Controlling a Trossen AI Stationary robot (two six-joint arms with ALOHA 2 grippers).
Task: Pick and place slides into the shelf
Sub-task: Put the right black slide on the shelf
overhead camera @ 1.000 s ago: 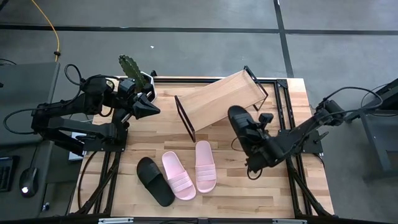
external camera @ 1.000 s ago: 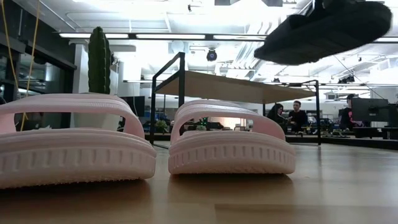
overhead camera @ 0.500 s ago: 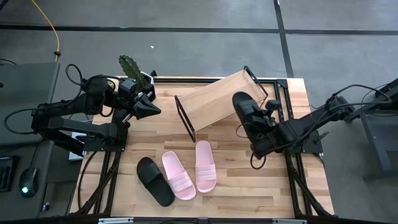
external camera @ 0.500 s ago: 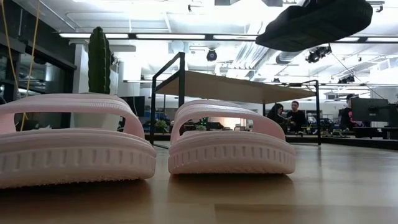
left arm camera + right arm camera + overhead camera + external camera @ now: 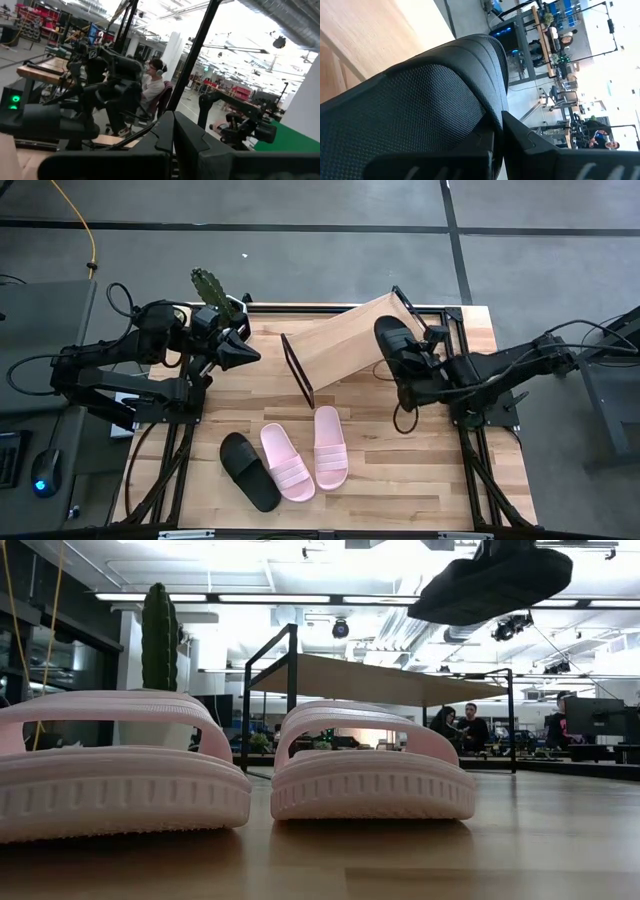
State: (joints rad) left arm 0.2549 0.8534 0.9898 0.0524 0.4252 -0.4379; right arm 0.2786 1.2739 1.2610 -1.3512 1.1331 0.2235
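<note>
Overhead, the right gripper [image 5: 404, 375] holds 1 black slide [image 5: 394, 342] in the air, its fingers clamped on it, with the slide's toe end over the right end of the shelf [image 5: 345, 340]. The shelf lies at an angle across the far half of the table [image 5: 470, 480], its black end frames at either end. The other 3 slides rest on the near part of the table: a black one [image 5: 249, 471] on the left, then 2 pink ones [image 5: 287, 462] [image 5: 330, 446] side by side, the black one touching its pink neighbour.

The left gripper [image 5: 243, 352] waits above the far left part of the table with its fingers pressed together and nothing in them, next to a cactus [image 5: 211, 288] at the table's far left corner.

From table height, the 2 pink slides [image 5: 110, 778] [image 5: 372, 772] fill the foreground and block most of the tabletop behind them. The held slide [image 5: 490, 585] hangs high, above the shelf [image 5: 380, 680], and the gripper on it is cut off by the picture's edge. People [image 5: 470, 726] sit at desks in the room beyond. In the right wrist view the black slide [image 5: 415, 100] covers much of the lower left, so the fingers' contact with it is hard to make out.
</note>
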